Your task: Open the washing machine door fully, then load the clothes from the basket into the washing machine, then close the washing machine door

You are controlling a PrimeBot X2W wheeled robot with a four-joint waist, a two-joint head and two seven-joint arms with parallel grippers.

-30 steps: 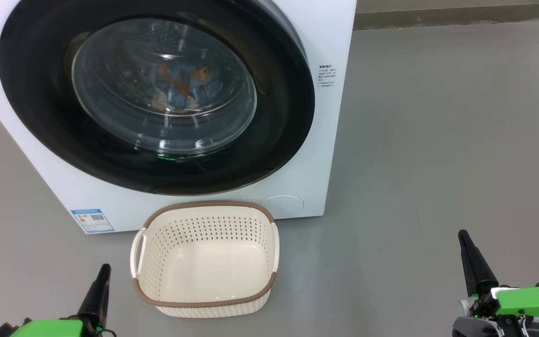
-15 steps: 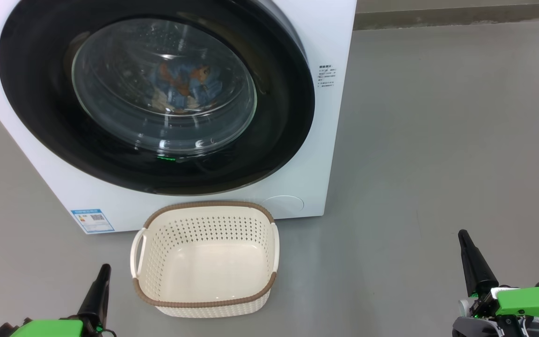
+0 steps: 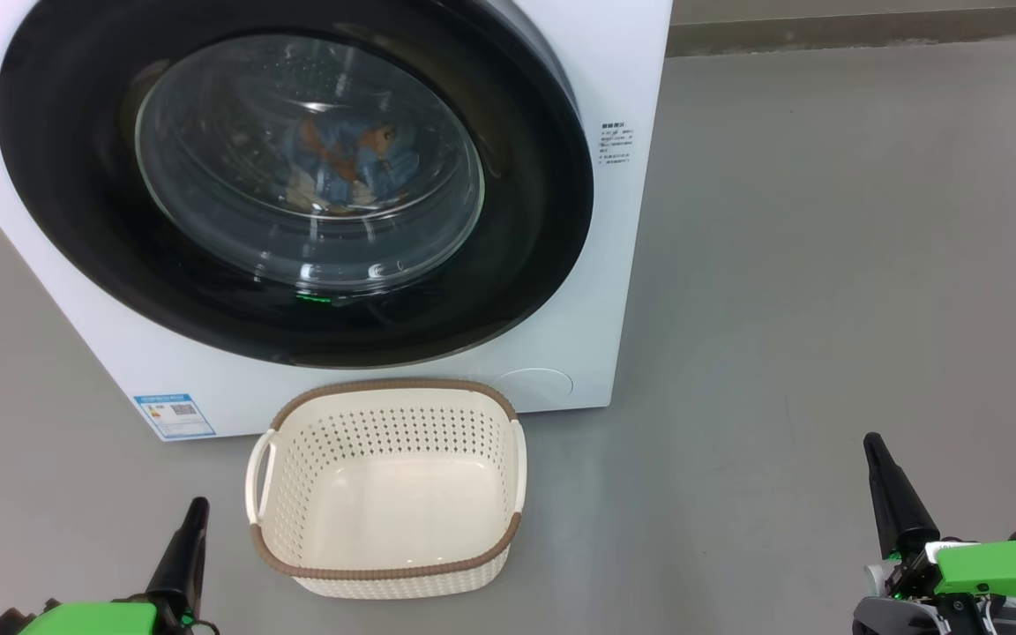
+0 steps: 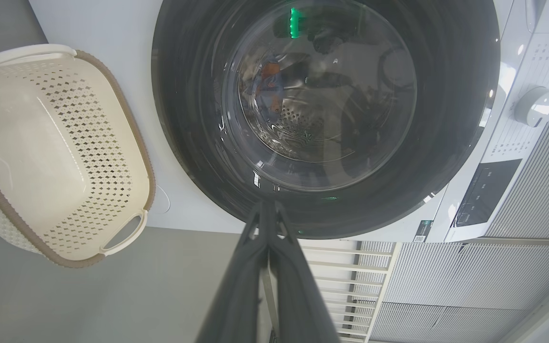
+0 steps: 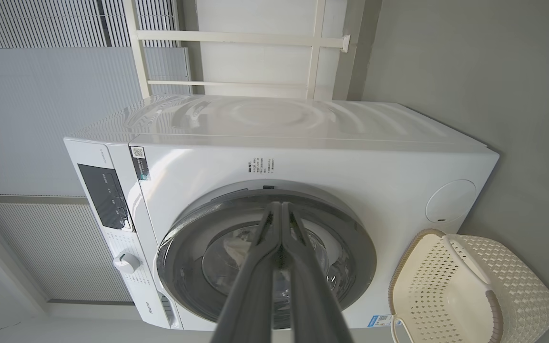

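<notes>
Change: nothing has moved since earlier.
Left claw (image 3: pixel 197 507): pressed together, near basket (image 3: pixel 384 386).
Right claw (image 3: pixel 871 444): pressed together, well apart from basket.
Door (image 3: pixel 76 176): closed on washer (image 3: pixel 631 70).
Clothes (image 3: pixel 349 159): seemingly in the drum, blurred behind glass.

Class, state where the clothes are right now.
In the head view the clothes sit inside the washing machine, behind the closed washing machine door, above the empty basket.

left gripper (image 3: pixel 195 516): jaws closed, empty | right gripper (image 3: pixel 875 454): jaws closed, empty
</notes>
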